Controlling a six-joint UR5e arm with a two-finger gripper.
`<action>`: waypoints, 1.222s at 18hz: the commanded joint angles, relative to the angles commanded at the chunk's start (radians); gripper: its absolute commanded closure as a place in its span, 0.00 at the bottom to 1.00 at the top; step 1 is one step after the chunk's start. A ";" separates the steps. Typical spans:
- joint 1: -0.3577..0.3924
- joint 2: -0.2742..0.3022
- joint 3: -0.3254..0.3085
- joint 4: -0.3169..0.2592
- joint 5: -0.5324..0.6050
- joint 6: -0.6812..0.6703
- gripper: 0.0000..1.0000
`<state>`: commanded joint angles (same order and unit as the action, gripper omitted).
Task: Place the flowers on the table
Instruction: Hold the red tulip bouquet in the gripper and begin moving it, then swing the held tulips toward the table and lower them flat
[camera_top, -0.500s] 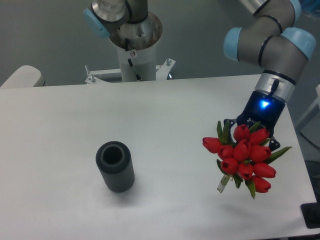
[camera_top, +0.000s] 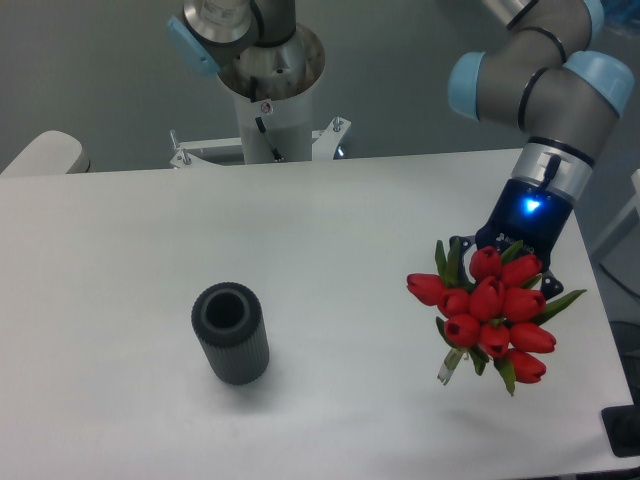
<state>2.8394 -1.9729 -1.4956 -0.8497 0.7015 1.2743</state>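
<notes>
The flowers (camera_top: 490, 313), a bunch of red tulips with green leaves, hang over the right side of the white table (camera_top: 330, 240). The blooms face the camera and hide most of the stems. My gripper (camera_top: 505, 262) is right behind the bunch, under the arm's blue-lit wrist, and is shut on the flowers' stems. The fingers are mostly hidden by the blooms. The bunch does not touch the tabletop.
A dark grey ribbed cylinder vase (camera_top: 231, 333) stands upright at the table's left centre, empty. The arm's white base column (camera_top: 268, 95) stands behind the far edge. The table's right edge is close to the flowers. A dark object (camera_top: 625, 432) sits at the front right corner.
The flowers and gripper have barely moved. The vase has not moved.
</notes>
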 joint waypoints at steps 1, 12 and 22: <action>0.000 0.011 -0.002 -0.011 0.063 0.023 0.78; -0.055 0.035 -0.003 -0.029 0.423 0.077 0.79; -0.182 0.051 -0.055 -0.028 0.788 0.212 0.79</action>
<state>2.6570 -1.9221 -1.5507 -0.8774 1.4891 1.4863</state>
